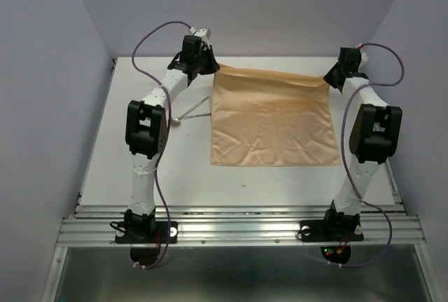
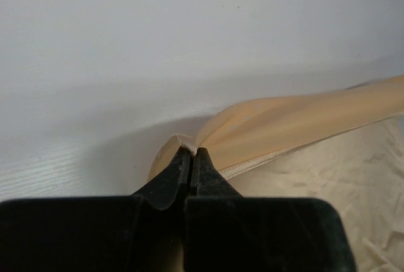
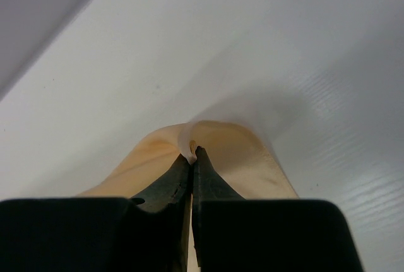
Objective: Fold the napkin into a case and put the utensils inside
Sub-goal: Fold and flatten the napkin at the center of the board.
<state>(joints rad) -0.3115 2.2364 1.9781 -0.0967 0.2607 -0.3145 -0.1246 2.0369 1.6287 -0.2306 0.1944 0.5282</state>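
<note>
Utensils [image 1: 189,113] lie on the tabletop [image 1: 280,190] just left of the napkin [image 1: 273,120], partly under the left arm [image 1: 148,130].

Left tool [image 2: 191,153]: closed, pinching the napkin's far-left corner, which is lifted into a ridge.

Napkin: spread flat and creased, toward the tabletop's far edge, its far hem raised between the two holds.

Right tool [image 3: 192,152]: closed on the far-right corner.

Judgement: the cloth looks light and limp and will drape and wrinkle. Corners give the surest hold. Both ends should travel together, or the fold will skew.
</note>
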